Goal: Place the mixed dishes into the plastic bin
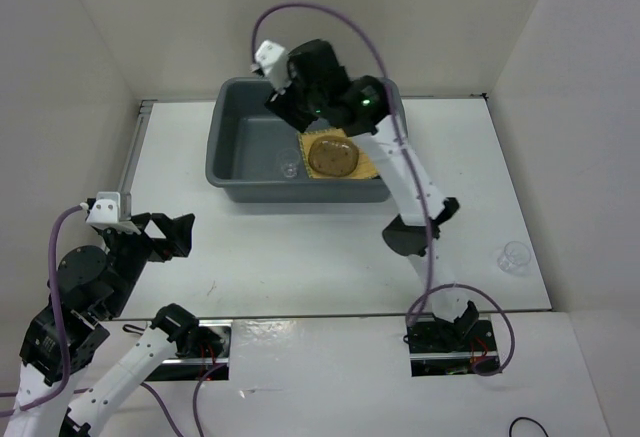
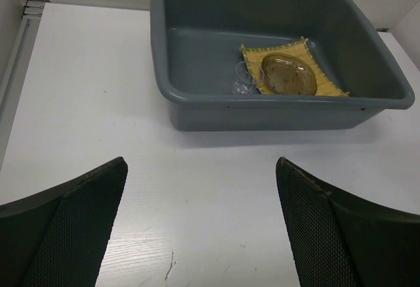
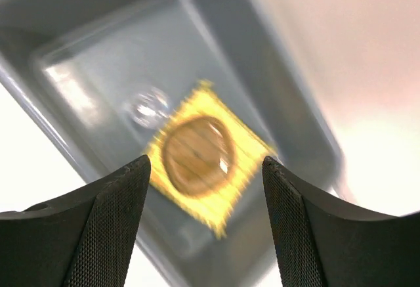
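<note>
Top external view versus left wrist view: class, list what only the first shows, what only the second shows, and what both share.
Only the top external view shows the right arm reaching over the plastic bin, and a tiny clear cup standing alone on the right side of the table. Only the left wrist view shows, up close, the meshed pads of its own open jaws and the fringe on the yellow mat. Both show the bin holding the mat, a round glass saucer resting on it, and another clear cup beside it.
</note>
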Robot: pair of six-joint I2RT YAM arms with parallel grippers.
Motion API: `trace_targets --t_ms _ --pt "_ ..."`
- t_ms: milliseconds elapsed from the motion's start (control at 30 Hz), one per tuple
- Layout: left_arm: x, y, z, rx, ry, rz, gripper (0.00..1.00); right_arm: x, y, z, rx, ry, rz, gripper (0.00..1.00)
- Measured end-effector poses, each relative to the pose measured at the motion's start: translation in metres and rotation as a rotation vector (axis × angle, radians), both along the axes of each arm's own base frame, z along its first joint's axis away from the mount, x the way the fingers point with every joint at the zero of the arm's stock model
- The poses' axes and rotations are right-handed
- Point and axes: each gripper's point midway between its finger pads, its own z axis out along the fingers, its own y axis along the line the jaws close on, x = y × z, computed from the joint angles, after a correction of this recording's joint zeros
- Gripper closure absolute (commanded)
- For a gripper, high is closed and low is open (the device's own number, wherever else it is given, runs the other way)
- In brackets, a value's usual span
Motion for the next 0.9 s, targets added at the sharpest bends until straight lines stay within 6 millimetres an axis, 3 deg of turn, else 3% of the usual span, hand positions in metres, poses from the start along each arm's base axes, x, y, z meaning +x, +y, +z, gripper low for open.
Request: trace_targets --t_ms 67,167,267,367,500,600,667,900 --pt "0.0 0.0 0.0 0.0 0.0 0.0 0.0 -0.008 -0.038 0.035 0.034 -0.018 -0.073 0.22" --pt "0.001 0.0 -0.001 0.002 0.004 0.0 0.0 -0.009 -0.11 0.069 0.07 -0.03 -0.212 0.18" --pt "0.001 -0.001 -0.001 0.003 0.006 0.0 0.0 -0.012 -0.203 0.072 0.047 -0.005 -0.413 0.15" --pt "0.001 0.0 -0.001 0.002 0.003 0.003 0.0 -0.028 -0.292 0.038 -0.016 0.091 -0.599 0.15" --pt "-0.002 0.002 0.001 -0.005 -0.01 0.007 0.0 -0.08 -0.375 -0.052 -0.131 0.298 -0.764 0.15" --pt "0.0 0.001 0.0 -0.001 -0.003 0.006 0.0 -0.123 -0.399 -0.111 -0.196 0.398 -0.804 0.15" --pt "0.003 0.0 -0.002 0.007 0.012 0.006 0.0 -0.149 -0.413 -0.138 -0.217 0.455 -0.826 0.15" --pt "0.009 -0.005 -0.008 0.023 0.042 0.0 0.0 -0.189 -0.491 -0.17 -0.138 0.464 -1.094 0.15"
